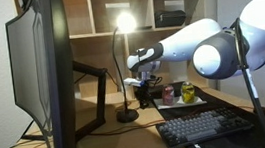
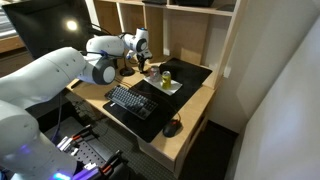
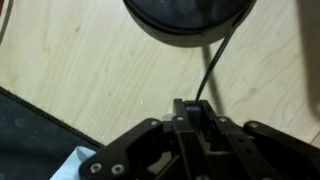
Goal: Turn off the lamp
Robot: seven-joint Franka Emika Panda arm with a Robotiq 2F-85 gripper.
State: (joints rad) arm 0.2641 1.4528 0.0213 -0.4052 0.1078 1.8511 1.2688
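lamp is on – head glowing bright in an exterior view, stem curving down to its round base on the desk, between the monitor arm and the cans. my gripper hangs low, just beside the stem. wrist view: base at the top edge w/ a thin black line running toward me — stem or cord, can't tell. fingers spread or pressed together? can't tell either.
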